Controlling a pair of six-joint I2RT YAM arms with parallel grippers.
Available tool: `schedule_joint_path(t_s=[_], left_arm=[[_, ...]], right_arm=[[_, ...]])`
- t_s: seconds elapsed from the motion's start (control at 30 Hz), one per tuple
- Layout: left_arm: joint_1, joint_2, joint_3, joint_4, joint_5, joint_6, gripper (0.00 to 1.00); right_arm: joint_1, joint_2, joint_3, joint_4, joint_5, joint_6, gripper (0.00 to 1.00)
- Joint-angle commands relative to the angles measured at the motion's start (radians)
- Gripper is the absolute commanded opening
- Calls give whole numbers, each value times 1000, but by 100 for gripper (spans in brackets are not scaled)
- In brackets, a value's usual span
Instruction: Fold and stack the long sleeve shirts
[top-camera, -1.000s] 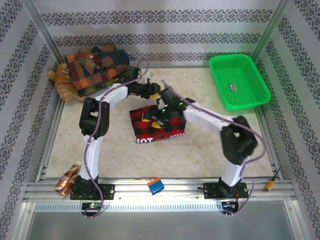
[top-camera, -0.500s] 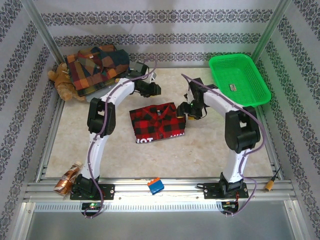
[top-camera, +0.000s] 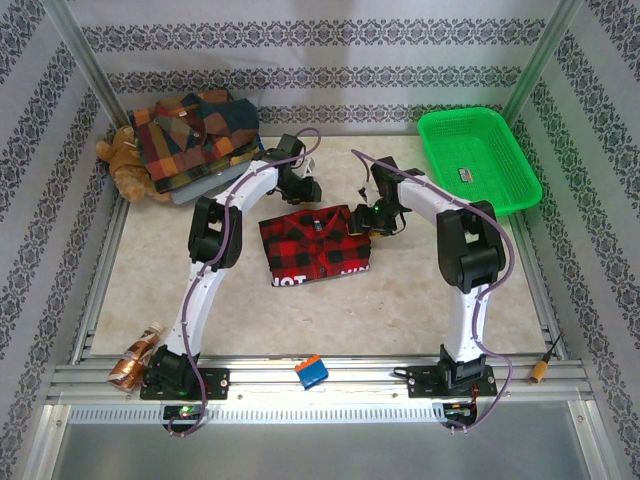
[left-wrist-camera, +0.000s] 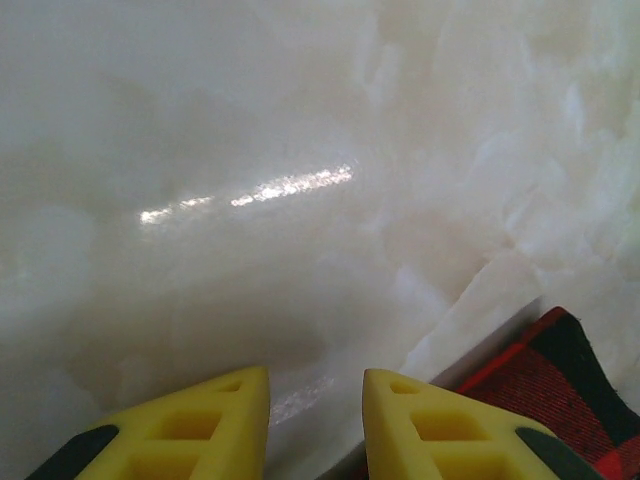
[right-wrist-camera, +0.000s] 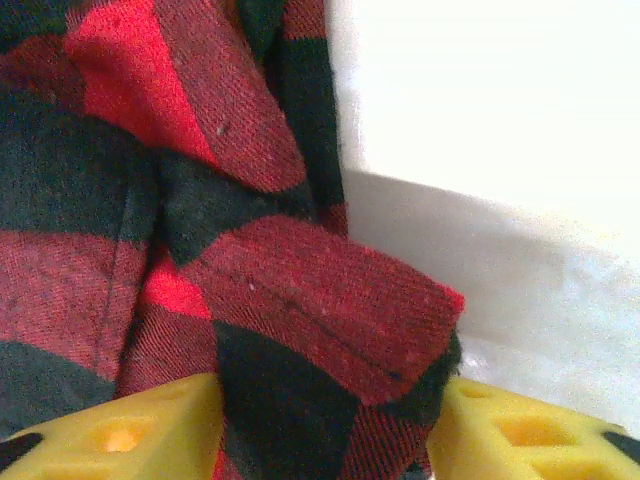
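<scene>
The red-and-black check long sleeve shirt (top-camera: 312, 246) lies folded on the table's middle, white lettering at its near edge. My right gripper (top-camera: 366, 218) is at its right edge; in the right wrist view the yellow fingers (right-wrist-camera: 120, 430) stand open on both sides of a doubled fold of that shirt (right-wrist-camera: 300, 300). My left gripper (top-camera: 301, 189) hangs just beyond the middle of the shirt's far edge, open over bare table (left-wrist-camera: 300, 200), with a corner of the shirt (left-wrist-camera: 560, 380) to its right. More long sleeve shirts in patchwork plaid (top-camera: 190, 135) lie stacked at the far left.
A brown teddy bear (top-camera: 122, 165) lies against the plaid stack. A green basket (top-camera: 520, 190) stands at the far right. On the near rail sit an orange-and-blue block (top-camera: 311, 371), a shiny wrapper (top-camera: 135, 355) at left and a small yellow piece (top-camera: 543, 371) at right.
Only the right gripper has come off the top of the red-and-black shirt. The right one swung out, then settled on the shirt's right edge and is closing on it. The left one narrowed by the middle of the far edge.
</scene>
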Motion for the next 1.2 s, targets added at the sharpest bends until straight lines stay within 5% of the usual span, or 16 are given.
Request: schedule_joint_path(t_s=[0.0, 0.2, 0.83, 0.97, 1.17], left_arm=[[-20, 27, 23, -54, 11, 27, 31], [-45, 37, 19, -40, 59, 48, 28], [-96, -10, -79, 73, 179, 31, 22], [-72, -58, -48, 99, 194, -7, 28], [-26, -134, 115, 28, 181, -19, 67]], right_arm=[[3, 25, 34, 29, -46, -27, 49], [36, -17, 45, 48, -64, -28, 16], [21, 10, 7, 151, -148, 11, 17], [3, 17, -12, 160, -142, 28, 21], [-3, 7, -62, 166, -144, 38, 40]])
